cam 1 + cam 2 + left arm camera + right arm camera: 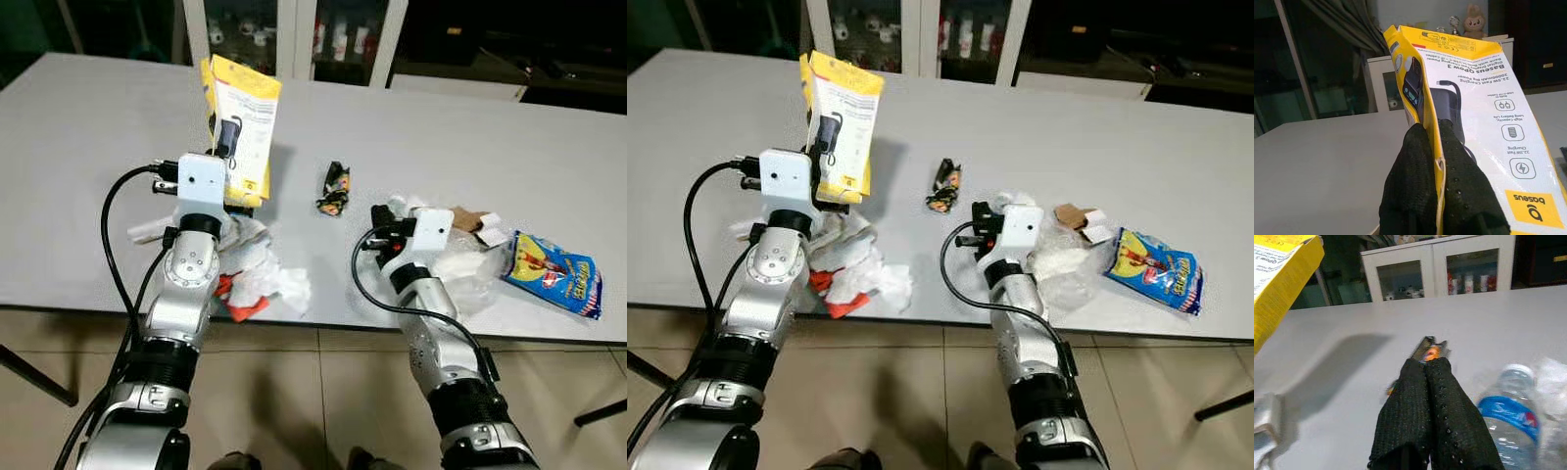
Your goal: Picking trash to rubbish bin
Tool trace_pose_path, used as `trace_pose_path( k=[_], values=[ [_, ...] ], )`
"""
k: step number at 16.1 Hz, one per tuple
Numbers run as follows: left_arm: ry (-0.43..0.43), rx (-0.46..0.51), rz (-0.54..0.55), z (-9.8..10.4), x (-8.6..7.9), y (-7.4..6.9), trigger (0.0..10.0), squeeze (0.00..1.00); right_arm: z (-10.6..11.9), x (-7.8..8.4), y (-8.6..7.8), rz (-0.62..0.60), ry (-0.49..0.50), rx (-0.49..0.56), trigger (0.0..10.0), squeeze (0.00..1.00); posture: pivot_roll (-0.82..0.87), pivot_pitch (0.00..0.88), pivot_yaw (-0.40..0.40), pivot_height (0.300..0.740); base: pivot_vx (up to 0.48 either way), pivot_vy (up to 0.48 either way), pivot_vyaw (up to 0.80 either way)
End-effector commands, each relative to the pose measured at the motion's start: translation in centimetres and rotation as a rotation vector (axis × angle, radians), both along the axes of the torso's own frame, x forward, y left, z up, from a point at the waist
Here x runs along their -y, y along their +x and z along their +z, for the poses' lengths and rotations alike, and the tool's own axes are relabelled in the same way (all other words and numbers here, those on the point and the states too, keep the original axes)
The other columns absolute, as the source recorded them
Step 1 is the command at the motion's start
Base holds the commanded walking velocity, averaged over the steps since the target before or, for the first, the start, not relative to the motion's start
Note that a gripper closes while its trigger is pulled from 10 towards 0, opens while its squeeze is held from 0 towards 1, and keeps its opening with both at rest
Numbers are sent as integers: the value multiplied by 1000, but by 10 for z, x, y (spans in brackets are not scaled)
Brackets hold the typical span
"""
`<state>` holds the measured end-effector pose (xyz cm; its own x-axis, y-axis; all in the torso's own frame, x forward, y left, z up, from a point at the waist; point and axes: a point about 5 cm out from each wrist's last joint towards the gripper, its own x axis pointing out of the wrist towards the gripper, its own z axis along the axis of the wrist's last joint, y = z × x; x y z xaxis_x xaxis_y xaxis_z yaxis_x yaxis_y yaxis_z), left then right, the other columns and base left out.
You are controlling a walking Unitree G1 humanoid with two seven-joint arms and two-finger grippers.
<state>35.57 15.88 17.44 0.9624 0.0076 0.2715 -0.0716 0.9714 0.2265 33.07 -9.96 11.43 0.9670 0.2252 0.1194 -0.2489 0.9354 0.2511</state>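
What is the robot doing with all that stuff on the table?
It is clearing trash. Its left gripper is pinching a yellow box and holding it up above the grey table. Its right gripper, fingers closed and empty, hovers near a small dark wrapper. Crumpled tissues, a plastic bottle and a blue snack bag lie on the table.

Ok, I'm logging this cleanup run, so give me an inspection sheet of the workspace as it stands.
Surface: grey table, littered along its near edge.
Job's things: yellow power bank box lifted off the table; small dark wrapper lying mid-table; blue snack bag at the right.
Clutter: crumpled white and red tissues, plastic bottle, clear plastic, torn cardboard bits.
Grippers: left gripper shut on the box; right gripper shut, empty, pointing at the wrapper.
Cables: black cable looping at each wrist.
Surroundings: white glass-door cabinet, tiled floor.
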Motion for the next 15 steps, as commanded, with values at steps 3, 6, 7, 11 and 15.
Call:
trace_pose_path(
  k=[3, 6, 7, 11, 15],
  values=[
    [19, -3, -22, 3, 6, 1, 10000, 0, 0, 6, 0, -22, -9, -4, 10000, 0, -11, 80, -63, 740, 0, 0, 0],
    [5, -8, -13, 4, 4, 2, 10000, 0, 0, 7, 0, -27, -3, -6, 10000, 0, -12, 84, -62, 740, 0, 0, 0],
    [2, -13, -12, 4, 4, 3, 10000, 0, 0, 7, 0, -27, -2, -7, 10000, 0, -12, 84, -62, 740, 0, 240, 0],
    [4, -31, -5, 1, 2, 2, 10000, 0, -1, 6, -1, -26, 2, -10, 10000, 0, -12, 85, -62, 740, 0, 428, 0],
    [38, -44, -15, -2, 4, 2, 10000, 0, -2, 4, -2, -25, 5, -12, 10000, 0, -10, 91, -55, 740, 0, 233, 0]
  ],
)
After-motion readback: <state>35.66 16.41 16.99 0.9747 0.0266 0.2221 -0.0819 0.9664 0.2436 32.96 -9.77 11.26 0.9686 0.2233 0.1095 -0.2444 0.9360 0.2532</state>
